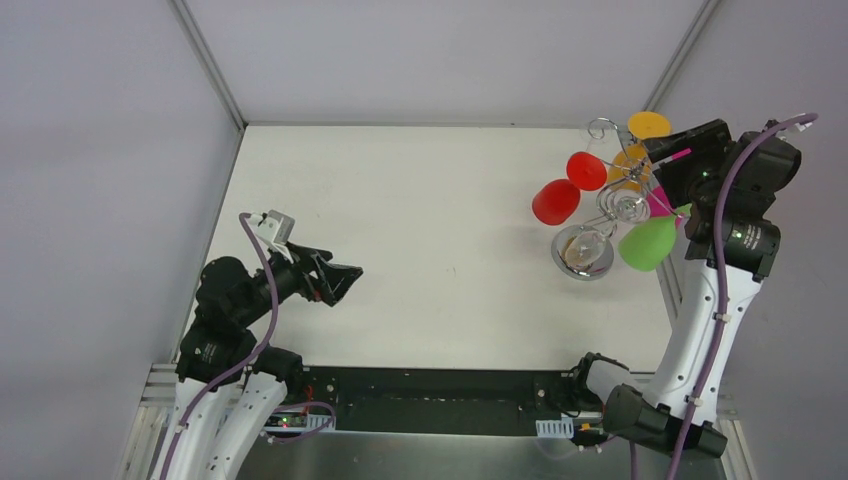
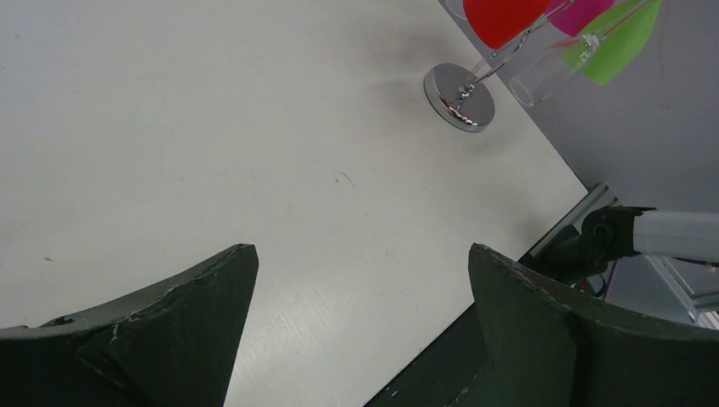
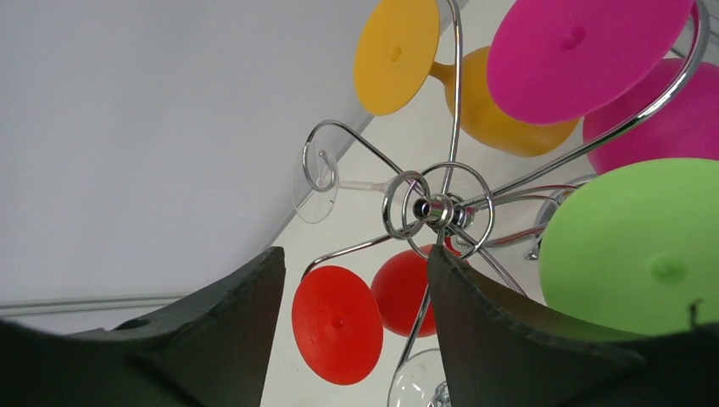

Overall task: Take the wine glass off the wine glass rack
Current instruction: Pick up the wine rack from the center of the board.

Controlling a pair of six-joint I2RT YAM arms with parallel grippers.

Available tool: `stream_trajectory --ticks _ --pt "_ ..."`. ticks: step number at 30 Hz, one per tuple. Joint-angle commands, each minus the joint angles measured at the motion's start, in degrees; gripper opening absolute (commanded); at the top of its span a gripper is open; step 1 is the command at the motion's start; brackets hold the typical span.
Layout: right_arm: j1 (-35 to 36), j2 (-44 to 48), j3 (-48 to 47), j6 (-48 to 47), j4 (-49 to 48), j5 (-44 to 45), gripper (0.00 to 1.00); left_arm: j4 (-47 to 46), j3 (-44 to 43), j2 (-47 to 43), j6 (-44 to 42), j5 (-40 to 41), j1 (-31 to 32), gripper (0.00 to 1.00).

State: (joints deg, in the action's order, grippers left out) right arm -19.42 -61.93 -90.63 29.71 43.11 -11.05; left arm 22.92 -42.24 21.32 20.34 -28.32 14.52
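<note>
Rack: the wire rack (image 1: 628, 207) stands upright on its round shiny base at the far right part of the table (image 1: 420, 220), near the right edge.
Glasses: all hang upside down by their feet from the rack's curled arms. The red glass (image 1: 555, 201) is on the left side, the orange glass (image 1: 630, 165) at the back, the green glass (image 1: 648, 243) at the near right, and the pink glass (image 3: 585, 51) between the orange and the green. Two clear glasses hang from two more arms.
Right gripper: the right gripper (image 1: 655, 150) is raised level with the top of the rack, on its right side. Its fingers (image 3: 212, 339) stand apart and nothing is clamped. Its wrist view shows the red glass's foot in the gap between them.
Left gripper: the left gripper (image 1: 335, 280) hangs over the left part of the table, well apart from the rack. Its fingers (image 2: 169, 322) are spread wide and hold nothing.
</note>
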Motion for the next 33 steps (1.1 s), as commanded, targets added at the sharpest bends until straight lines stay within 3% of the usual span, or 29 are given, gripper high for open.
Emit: stream_trajectory --ticks 1,7,14,33 --pt "-0.97 0.38 2.38 3.33 -6.53 -3.11 0.64 -2.61 0.15 -0.94 -0.1 -1.43 -0.64 1.0" --pt "-0.97 0.14 3.76 4.49 -8.48 -4.24 0.61 -2.38 0.19 -1.72 -0.56 -1.16 -0.29 1.0" --pt "-0.97 -1.27 3.18 4.89 -8.91 -4.66 0.49 -1.97 0.01 -2.23 -0.97 -0.78 0.07 0.99" --pt "-1.02 -1.88 6.65 5.54 -11.47 -3.21 0.41 -1.47 -0.11 -1.94 -1.27 -0.28 0.15 1.0"
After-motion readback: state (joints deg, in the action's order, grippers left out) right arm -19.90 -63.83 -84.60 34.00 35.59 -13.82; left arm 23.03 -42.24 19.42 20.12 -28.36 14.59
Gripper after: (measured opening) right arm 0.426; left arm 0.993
